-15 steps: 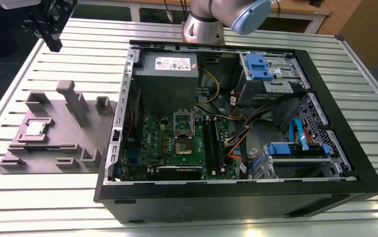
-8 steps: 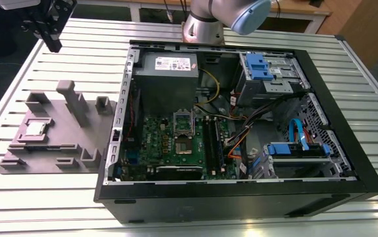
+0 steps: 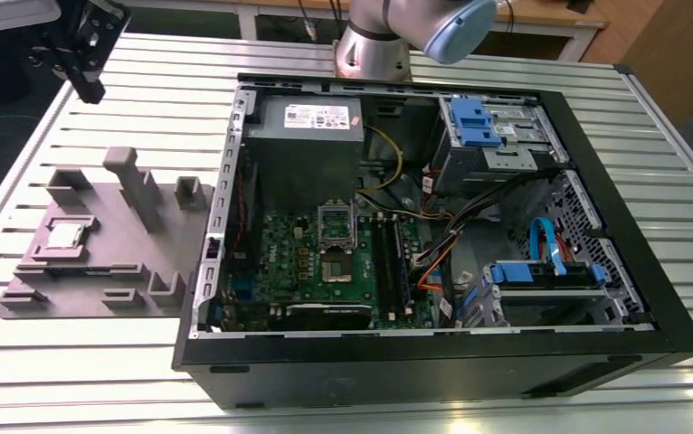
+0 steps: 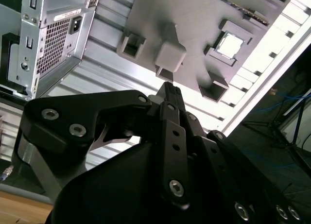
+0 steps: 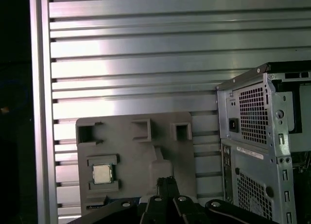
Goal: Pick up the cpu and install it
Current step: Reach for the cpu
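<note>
The cpu (image 3: 67, 235), a small silvery square chip, lies flat in a recess of the grey plastic tray (image 3: 118, 258) at the exterior view's left. It also shows in both wrist views, as the cpu (image 4: 229, 45) and the cpu (image 5: 102, 174). My black gripper (image 3: 87, 89) hangs high above the table beyond the tray, well apart from the chip. Its fingers (image 4: 167, 90) are pressed together with nothing between them. The metal-framed socket (image 3: 337, 237) sits on the green motherboard inside the open computer case (image 3: 443, 366).
The tray (image 5: 131, 153) carries upright grey blocks (image 3: 129, 176) near its far edge. The case's walls, power supply (image 3: 304, 122), blue drive brackets (image 3: 473, 122) and loose cables (image 3: 443, 253) surround the motherboard. The slatted metal table (image 3: 105, 362) runs beneath everything.
</note>
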`<action>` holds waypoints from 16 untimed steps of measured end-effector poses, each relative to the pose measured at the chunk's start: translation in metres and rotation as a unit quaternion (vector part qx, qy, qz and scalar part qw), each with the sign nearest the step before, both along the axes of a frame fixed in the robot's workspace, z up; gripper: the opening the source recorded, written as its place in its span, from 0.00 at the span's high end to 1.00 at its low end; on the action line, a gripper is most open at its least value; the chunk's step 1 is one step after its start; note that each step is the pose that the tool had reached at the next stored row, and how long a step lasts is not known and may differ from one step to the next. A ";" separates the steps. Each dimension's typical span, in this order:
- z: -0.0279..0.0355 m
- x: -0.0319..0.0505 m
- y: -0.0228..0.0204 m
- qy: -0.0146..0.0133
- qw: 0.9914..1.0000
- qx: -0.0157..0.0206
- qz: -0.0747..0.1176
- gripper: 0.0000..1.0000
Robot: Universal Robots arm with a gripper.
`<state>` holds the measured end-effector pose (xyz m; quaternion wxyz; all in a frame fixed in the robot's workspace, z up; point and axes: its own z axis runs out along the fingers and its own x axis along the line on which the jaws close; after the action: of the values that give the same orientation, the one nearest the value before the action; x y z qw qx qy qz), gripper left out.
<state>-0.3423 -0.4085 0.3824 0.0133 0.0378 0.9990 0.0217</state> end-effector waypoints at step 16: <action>-0.0226 -0.0328 -0.0163 0.000 1.000 0.000 0.000 0.90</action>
<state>-0.3751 -0.4248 0.3598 0.0135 0.0379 0.9990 0.0217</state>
